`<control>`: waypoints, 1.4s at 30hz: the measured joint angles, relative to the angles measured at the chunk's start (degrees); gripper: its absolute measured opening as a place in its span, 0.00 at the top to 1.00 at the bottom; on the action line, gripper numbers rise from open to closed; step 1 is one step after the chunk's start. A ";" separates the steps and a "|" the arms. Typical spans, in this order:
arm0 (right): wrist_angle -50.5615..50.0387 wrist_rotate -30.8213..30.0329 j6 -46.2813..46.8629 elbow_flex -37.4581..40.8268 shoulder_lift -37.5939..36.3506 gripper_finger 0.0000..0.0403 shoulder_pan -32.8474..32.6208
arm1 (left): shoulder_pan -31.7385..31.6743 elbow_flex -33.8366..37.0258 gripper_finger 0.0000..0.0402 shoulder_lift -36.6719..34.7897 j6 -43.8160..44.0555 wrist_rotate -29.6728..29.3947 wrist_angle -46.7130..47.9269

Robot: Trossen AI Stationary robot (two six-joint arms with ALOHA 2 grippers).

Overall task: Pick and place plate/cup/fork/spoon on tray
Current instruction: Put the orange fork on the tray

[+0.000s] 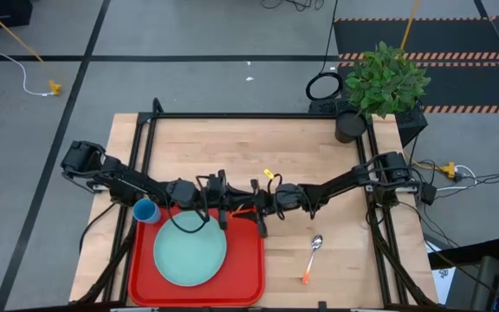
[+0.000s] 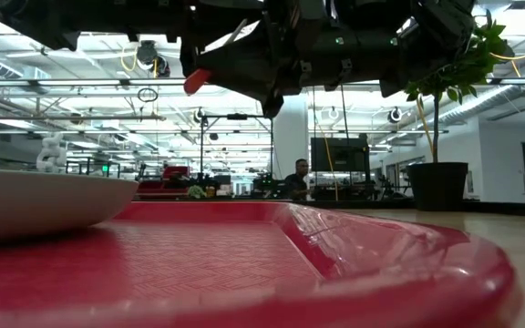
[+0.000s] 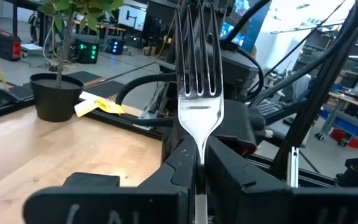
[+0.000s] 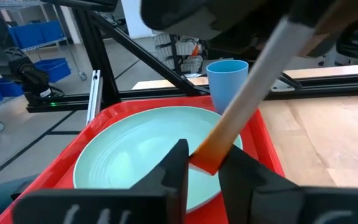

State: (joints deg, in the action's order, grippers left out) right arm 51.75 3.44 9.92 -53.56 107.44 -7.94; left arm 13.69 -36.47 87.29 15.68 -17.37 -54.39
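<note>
- Two grippers meet over the tray's point(image 1: 249, 260) far edge, and both are on the fork point(image 1: 243, 208): my left gripper point(image 1: 225, 208) is clamped on the neck below the tines, my right gripper point(image 1: 260, 208) has its fingers closed around the orange handle end.
- The fork hangs in the air between them, above the tray, not yet set down.
- The plate point(image 1: 189, 251) already lies in the tray; the cup point(image 1: 145, 211) stands at the tray's far left corner; the spoon point(image 1: 311, 258) lies on the wood, to the right of the tray.
- My worry: if one arm moves while both stay clamped, the fork could twist or slip.
- If released from this height, it may bounce off the plate or the rim and land outside.
</note>
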 joint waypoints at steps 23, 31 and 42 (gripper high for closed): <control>-8.48 5.70 -1.21 -0.15 -1.27 0.87 0.00 | 2.95 0.04 0.91 -2.12 -0.39 -0.66 4.22; -9.88 5.84 -1.62 -0.07 -1.20 0.87 0.00 | 3.66 0.02 0.90 -2.17 0.16 -0.69 5.96; -12.16 5.84 -1.58 0.07 -1.05 0.87 0.00 | 4.44 -0.24 0.66 -2.40 2.84 -0.66 8.86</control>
State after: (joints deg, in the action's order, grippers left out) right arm 39.58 9.28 8.34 -53.49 106.39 -7.94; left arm 18.13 -36.71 84.88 18.52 -18.02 -45.53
